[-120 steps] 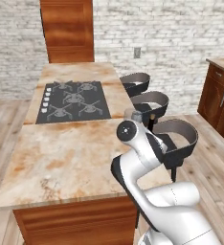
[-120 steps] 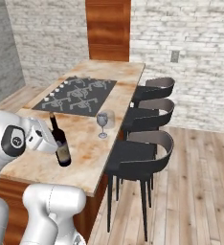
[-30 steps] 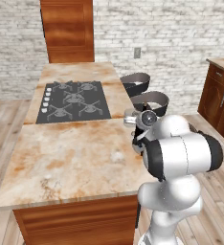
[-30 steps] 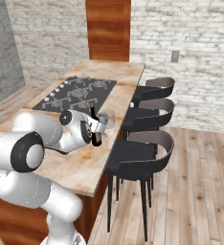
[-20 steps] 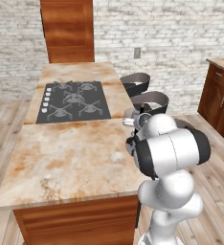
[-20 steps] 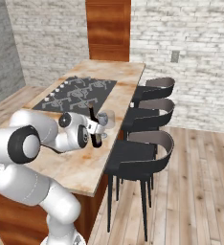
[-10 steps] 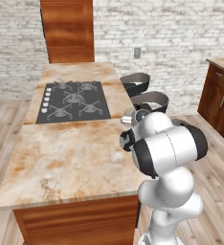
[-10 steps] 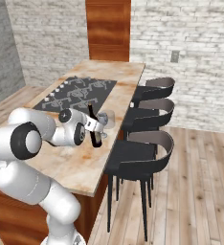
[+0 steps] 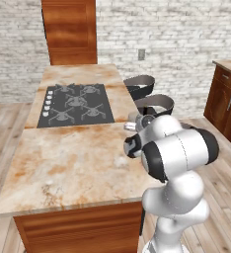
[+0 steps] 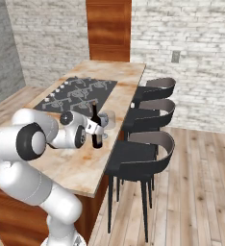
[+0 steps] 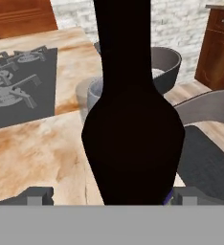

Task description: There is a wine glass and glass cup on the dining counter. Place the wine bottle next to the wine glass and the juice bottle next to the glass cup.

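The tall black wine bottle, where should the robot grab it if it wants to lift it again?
Probably the tall, nearly black wine bottle is best gripped around its wide lower body, coming level from the robot's side. It stands upright, and a clear wine glass stands close behind it, so that side is crowded.

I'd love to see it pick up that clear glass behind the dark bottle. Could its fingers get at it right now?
Probably not directly: the wine bottle stands between the open fingers, with the wine glass right behind it. It would have to go around.
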